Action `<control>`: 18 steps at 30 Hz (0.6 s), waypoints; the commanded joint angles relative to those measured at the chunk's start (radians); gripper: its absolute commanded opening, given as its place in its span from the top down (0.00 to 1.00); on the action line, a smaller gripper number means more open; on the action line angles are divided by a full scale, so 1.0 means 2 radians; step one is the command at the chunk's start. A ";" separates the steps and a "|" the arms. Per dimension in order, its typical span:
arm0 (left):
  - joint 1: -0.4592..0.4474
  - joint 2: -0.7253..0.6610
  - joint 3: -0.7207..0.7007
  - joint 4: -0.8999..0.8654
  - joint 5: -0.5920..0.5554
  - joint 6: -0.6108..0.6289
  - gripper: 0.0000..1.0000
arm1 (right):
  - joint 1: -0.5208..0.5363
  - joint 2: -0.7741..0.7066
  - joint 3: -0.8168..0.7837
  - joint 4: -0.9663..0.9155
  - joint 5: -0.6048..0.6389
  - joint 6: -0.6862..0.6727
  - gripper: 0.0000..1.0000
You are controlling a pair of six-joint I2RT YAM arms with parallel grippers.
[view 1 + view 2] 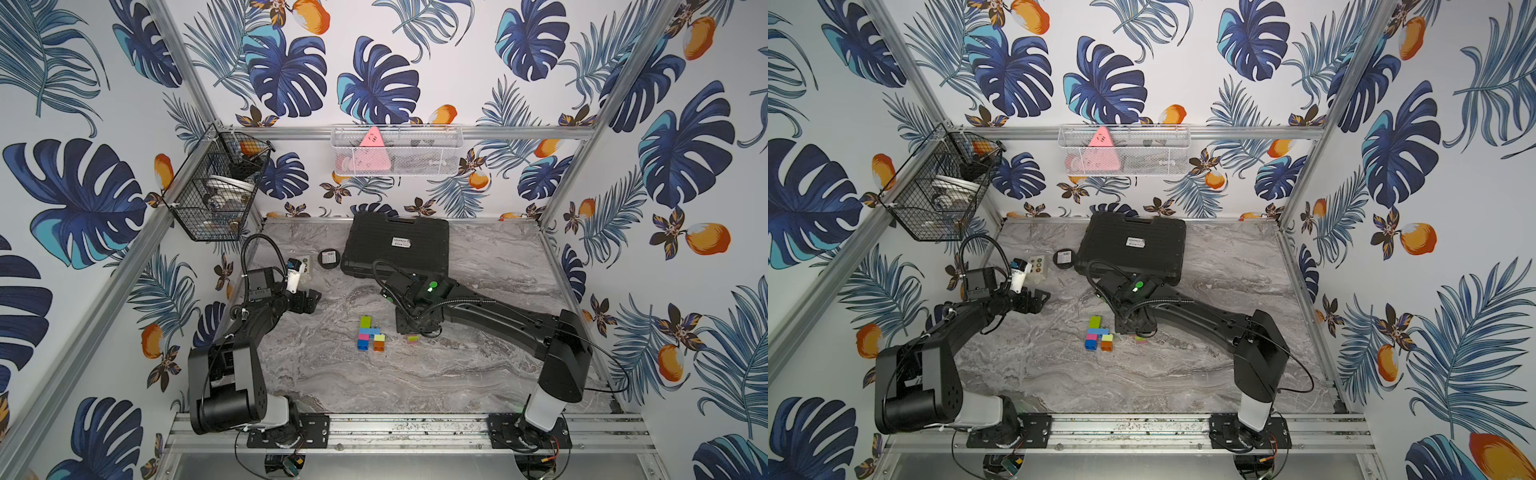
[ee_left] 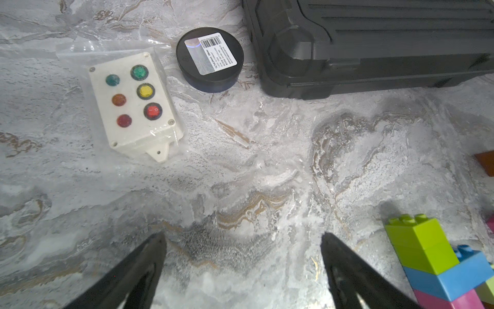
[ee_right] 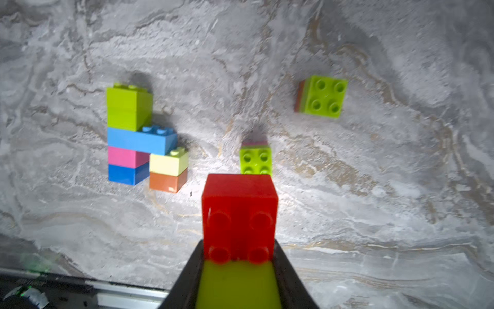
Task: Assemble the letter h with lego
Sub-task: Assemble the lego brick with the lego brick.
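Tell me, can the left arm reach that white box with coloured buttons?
Probably yes: the left gripper stands open and empty, with only bare marble tabletop between it and the white box with coloured buttons.

A lego cluster [image 1: 1097, 332] of lime, blue, pink and orange bricks lies on the marble table [image 1: 1183, 374], just beside the right arm [image 1: 1200, 318]; a closed black case [image 1: 1136, 245] sits behind them.

Worktop [image 1: 478, 374]: grey marble pattern, tan veins. Joined bricks [image 3: 139, 139]: lime green at far end, then light blue, pink, dark blue; pale yellow over orange alongside. Brick pair [image 3: 239, 208]: red on lime green. Case [image 1: 399, 245] black, white label. Button box [image 2: 131, 101] off-white; green, yellow, orange, red buttons. Walls [image 1: 457, 62] white, navy leaves, orange fruit.
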 commanded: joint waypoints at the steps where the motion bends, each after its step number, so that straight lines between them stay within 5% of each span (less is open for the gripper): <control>1: 0.001 0.000 0.001 0.010 0.006 -0.008 0.05 | -0.016 0.019 0.017 -0.028 -0.002 -0.052 0.82; 18: 0.002 0.002 0.003 0.009 0.007 -0.009 0.05 | -0.051 0.105 0.024 0.021 -0.062 -0.128 0.82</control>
